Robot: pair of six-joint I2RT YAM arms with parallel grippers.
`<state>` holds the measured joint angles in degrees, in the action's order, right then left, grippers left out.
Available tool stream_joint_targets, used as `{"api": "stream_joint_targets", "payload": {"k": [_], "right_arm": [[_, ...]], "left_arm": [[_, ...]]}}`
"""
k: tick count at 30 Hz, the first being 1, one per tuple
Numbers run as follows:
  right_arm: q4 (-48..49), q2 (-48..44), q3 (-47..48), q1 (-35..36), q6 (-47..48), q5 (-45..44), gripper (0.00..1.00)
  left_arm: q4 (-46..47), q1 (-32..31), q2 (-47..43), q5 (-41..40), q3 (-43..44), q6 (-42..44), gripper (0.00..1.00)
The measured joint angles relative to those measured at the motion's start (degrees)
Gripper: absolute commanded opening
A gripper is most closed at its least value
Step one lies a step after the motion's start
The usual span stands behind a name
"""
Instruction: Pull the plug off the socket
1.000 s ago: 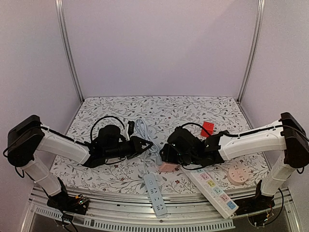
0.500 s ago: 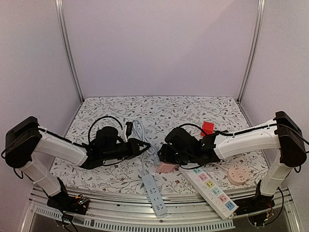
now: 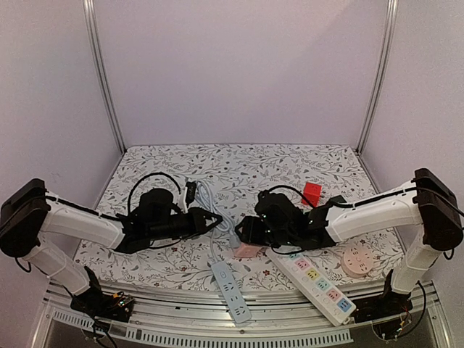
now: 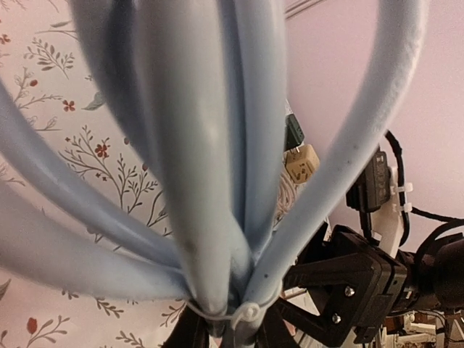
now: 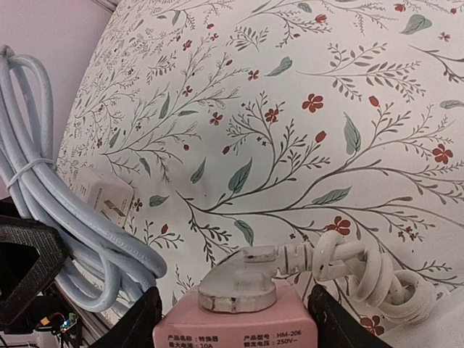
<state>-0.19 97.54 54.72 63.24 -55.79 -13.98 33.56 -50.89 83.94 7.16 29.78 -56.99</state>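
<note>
Since one second ago, the far end of the pale blue power strip has slid a little to the left, and the elbow of the left arm now sits lower. Both arms reach low and inward over the surface. We see the left claw clamped on the blue cable bundle. The right claw grips the pink socket by its sides; the white plug sits in it.
</note>
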Motion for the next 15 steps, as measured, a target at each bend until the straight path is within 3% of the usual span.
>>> {"api": "stream_joint_targets", "payload": {"k": [15], "right_arm": [[4.8,-8.0,-5.7,7.3,19.6,-9.7,0.17]], "left_arm": [[-1.3,1.6,-0.9,8.9,2.0,-1.9,0.0]]}}
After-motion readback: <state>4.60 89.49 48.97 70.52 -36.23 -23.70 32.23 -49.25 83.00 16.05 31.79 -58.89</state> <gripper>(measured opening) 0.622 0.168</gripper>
